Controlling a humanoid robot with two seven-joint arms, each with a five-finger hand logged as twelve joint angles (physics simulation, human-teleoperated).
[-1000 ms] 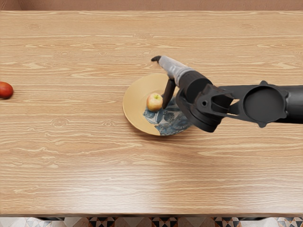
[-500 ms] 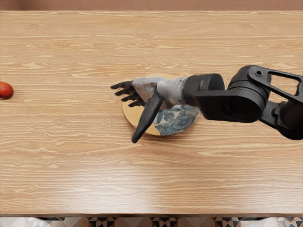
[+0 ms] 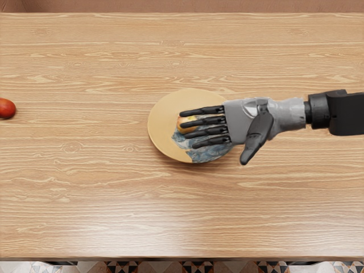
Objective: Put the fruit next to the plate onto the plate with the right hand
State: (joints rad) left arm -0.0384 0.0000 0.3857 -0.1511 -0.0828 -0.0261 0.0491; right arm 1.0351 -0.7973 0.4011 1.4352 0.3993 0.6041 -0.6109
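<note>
- Yellow fruit (image 3: 186, 118) sits on the plate (image 3: 165, 111); we judge it light, firm, smooth, liable to roll.
- Right hand (image 3: 227, 126) spread flat over it, gripping nothing.
- We would cup its sides.

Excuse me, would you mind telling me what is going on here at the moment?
The right hand reaches in from the right, held open over the plate, its fingers stretched out flat. A yellowish fruit lies on the plate, partly hidden by those fingers; the hand is not gripping it. Whether they touch cannot be told. A red fruit sits far off at the left edge of the table. The left arm is out of view.
</note>
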